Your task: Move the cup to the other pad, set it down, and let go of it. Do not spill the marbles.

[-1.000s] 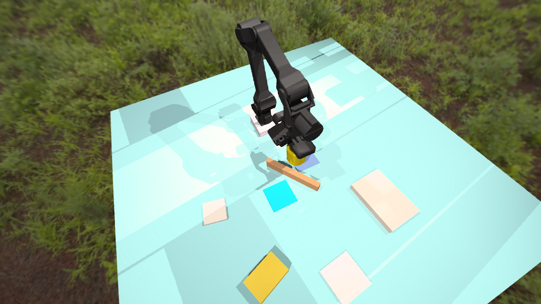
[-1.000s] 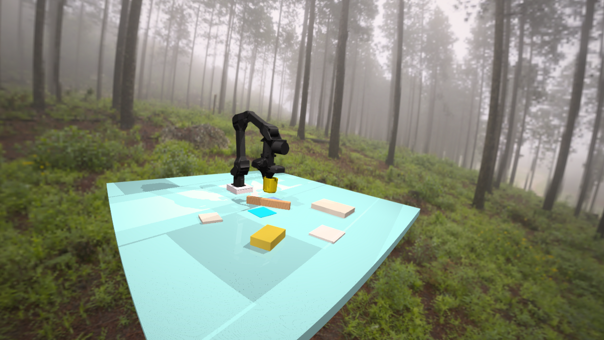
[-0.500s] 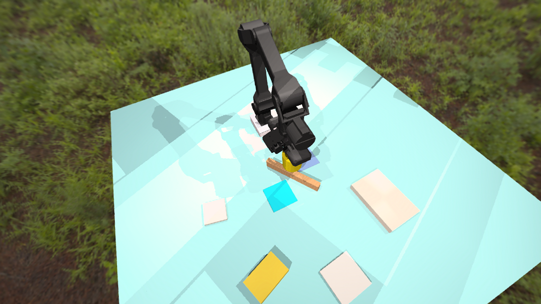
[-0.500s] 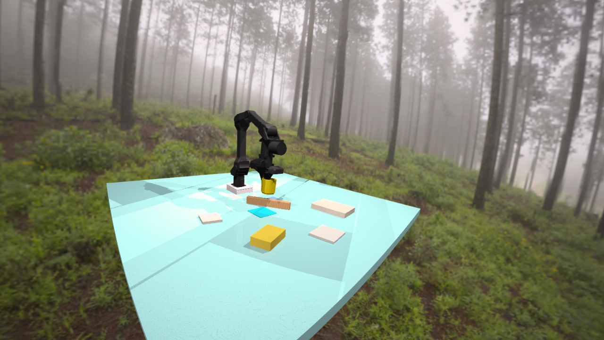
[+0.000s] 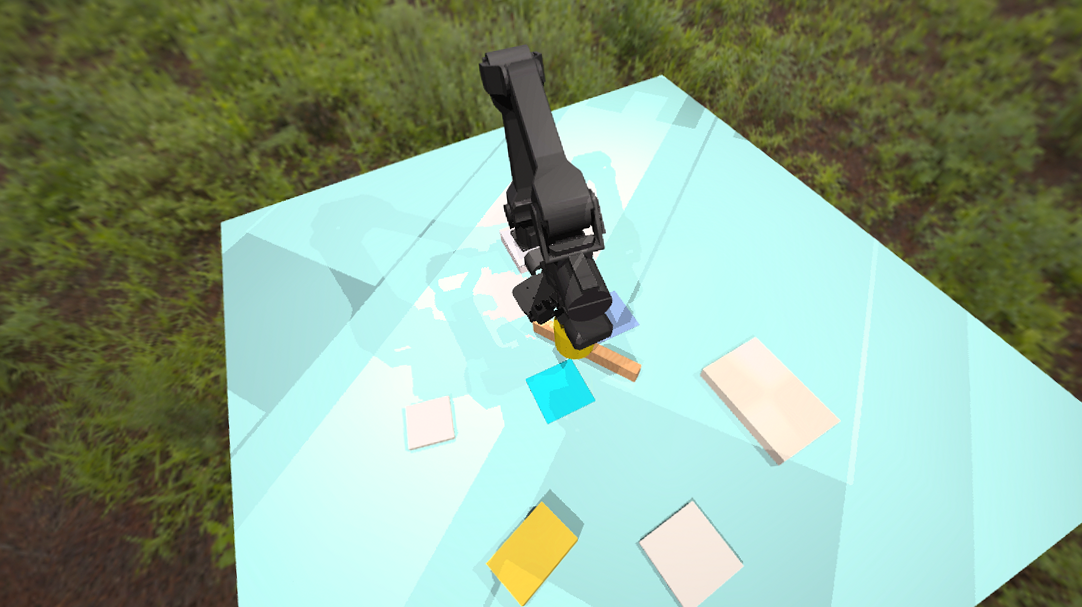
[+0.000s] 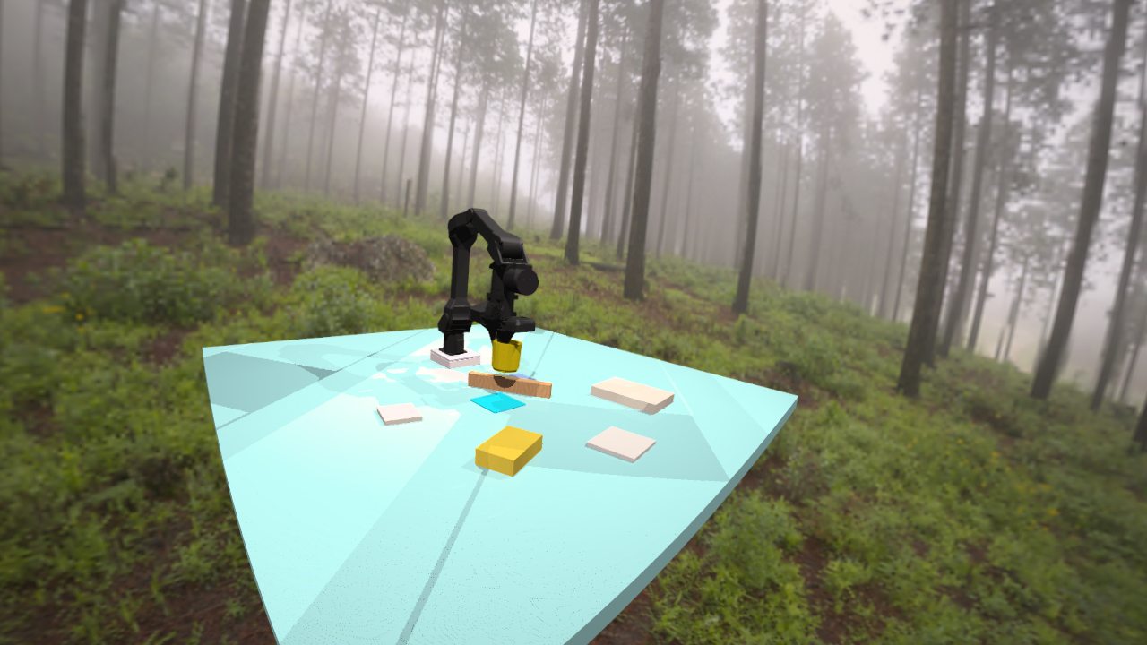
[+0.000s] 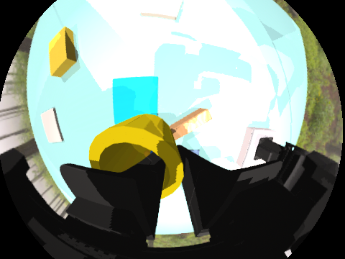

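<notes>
My gripper (image 6: 506, 339) (image 7: 171, 149) is shut on the wall of the yellow cup (image 5: 572, 351) (image 6: 505, 357) (image 7: 122, 136). The cup hangs raised and roughly upright above the wooden bar (image 5: 616, 362) (image 6: 529, 388) (image 7: 192, 122). No marbles show inside the cup; the finger hides part of it. The cyan pad (image 5: 561, 396) (image 6: 496, 402) (image 7: 135, 95) lies on one side of the bar, with nothing on it. The lavender-blue pad (image 5: 625, 318) (image 7: 195, 152) lies on the other side, partly hidden by the arm in the top view.
A thick yellow block (image 5: 533, 554) (image 6: 509, 451) (image 7: 59, 54), a large beige block (image 5: 769, 399) (image 6: 632, 393), a flat pale tile (image 5: 690, 555) (image 6: 619, 443) (image 7: 52, 125) and a small pale tile (image 5: 429, 422) (image 6: 399, 414) lie farther off. The bar stands as a low barrier between the pads.
</notes>
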`<state>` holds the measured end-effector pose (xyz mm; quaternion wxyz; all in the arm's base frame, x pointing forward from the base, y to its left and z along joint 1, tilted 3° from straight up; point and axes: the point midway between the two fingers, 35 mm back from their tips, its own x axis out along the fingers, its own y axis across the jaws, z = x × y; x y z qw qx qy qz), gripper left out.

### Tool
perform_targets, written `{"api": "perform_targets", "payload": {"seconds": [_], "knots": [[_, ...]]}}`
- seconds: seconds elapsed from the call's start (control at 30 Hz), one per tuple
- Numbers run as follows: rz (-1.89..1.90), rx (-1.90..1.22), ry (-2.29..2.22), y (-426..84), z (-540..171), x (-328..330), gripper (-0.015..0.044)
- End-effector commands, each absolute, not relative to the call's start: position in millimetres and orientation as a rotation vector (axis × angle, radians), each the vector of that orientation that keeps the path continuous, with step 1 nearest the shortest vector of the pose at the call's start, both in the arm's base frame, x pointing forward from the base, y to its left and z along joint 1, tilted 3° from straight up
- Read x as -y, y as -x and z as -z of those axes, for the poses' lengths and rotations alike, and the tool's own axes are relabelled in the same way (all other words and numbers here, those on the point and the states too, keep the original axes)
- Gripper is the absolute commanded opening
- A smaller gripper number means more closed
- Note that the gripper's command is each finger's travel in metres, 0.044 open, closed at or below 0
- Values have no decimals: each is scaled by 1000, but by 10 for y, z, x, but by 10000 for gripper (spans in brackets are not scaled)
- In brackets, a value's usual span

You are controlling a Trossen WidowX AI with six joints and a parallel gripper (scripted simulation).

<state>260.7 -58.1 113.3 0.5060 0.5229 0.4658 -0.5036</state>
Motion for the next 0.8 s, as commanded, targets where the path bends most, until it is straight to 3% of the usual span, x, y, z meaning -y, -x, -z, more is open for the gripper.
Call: {"api": "perform_targets", "payload": {"seconds": [0.0, 0.77], "knots": [[1206, -1122, -1263, -2675, -1154, 661, 0], [1206, -1118, -1261, -2930, -1206, 1073, 0]]}}
